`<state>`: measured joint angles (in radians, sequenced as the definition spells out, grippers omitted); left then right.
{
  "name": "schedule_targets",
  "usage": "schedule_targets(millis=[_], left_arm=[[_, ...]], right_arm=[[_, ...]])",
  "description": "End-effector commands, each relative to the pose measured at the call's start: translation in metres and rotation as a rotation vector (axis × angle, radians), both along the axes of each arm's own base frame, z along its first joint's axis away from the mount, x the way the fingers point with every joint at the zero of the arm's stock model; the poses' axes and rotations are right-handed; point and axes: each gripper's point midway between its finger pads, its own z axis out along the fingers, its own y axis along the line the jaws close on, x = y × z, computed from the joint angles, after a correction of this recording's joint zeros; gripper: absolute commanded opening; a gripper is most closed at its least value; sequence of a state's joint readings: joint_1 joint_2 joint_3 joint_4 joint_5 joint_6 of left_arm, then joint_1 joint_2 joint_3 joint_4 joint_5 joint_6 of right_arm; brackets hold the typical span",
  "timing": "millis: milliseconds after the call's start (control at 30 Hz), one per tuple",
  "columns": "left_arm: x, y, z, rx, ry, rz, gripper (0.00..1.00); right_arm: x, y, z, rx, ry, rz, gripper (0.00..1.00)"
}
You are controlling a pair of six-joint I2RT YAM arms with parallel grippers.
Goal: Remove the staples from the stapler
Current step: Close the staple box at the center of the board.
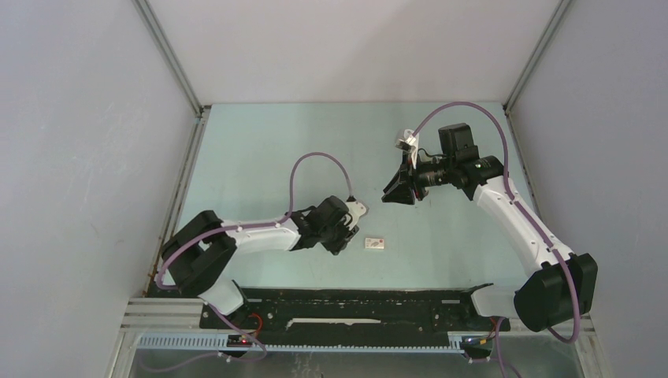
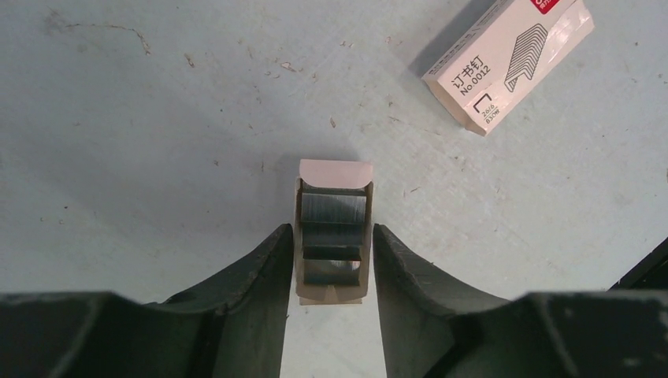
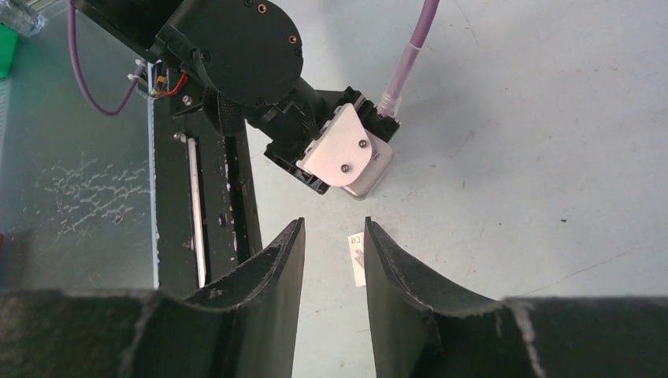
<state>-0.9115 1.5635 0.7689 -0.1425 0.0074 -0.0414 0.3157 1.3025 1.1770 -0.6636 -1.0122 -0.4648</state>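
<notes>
My left gripper [image 2: 334, 230] is opening around a small open cardboard tray [image 2: 334, 172], one finger on each long side. Grey metallic staples [image 2: 334, 209] lie in strips inside the tray. In the top view the left gripper [image 1: 340, 236] points down at the table's near middle. My right gripper [image 1: 396, 191] hangs above the table further back, open and empty [image 3: 332, 224]. The light-blue stapler does not show in any view.
A small white staple box with a red mark [image 1: 375, 243] lies just right of the left gripper; it also shows in the left wrist view [image 2: 508, 63] and between the right fingers, far below [image 3: 358, 256]. A black rail [image 1: 354, 303] runs along the near edge. Grey walls enclose the table.
</notes>
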Motion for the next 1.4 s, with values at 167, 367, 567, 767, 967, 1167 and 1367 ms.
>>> schedule_targets(millis=[167, 367, 567, 767, 967, 1167, 1367], left_arm=[[0.014, 0.0, 0.042, -0.096, -0.114, 0.079, 0.59], [0.016, 0.009, 0.084, -0.245, -0.216, 0.161, 0.66], [0.011, 0.033, 0.125, -0.434, -0.333, 0.272, 0.86], [-0.003, 0.045, 0.124, -0.56, -0.309, 0.322, 1.0], [-0.011, 0.054, 0.096, -0.562, -0.215, 0.405, 1.0], [-0.022, 0.052, 0.079, -0.602, -0.13, 0.438, 0.93], [-0.033, 0.044, 0.072, -0.671, -0.048, 0.431, 0.85]], right_arm=[[-0.003, 0.0, 0.007, 0.018, -0.02, 0.014, 0.42], [-0.004, 0.0, 0.007, 0.017, -0.022, 0.013, 0.43], [-0.004, 0.0, 0.007, 0.018, -0.023, 0.015, 0.42], [-0.004, 0.001, 0.004, 0.01, -0.017, 0.016, 0.42], [-0.002, 0.001, 0.001, 0.003, -0.009, 0.014, 0.42], [-0.002, 0.002, -0.001, -0.001, -0.005, 0.015, 0.42], [-0.002, 0.002, 0.0, -0.001, -0.008, 0.015, 0.42]])
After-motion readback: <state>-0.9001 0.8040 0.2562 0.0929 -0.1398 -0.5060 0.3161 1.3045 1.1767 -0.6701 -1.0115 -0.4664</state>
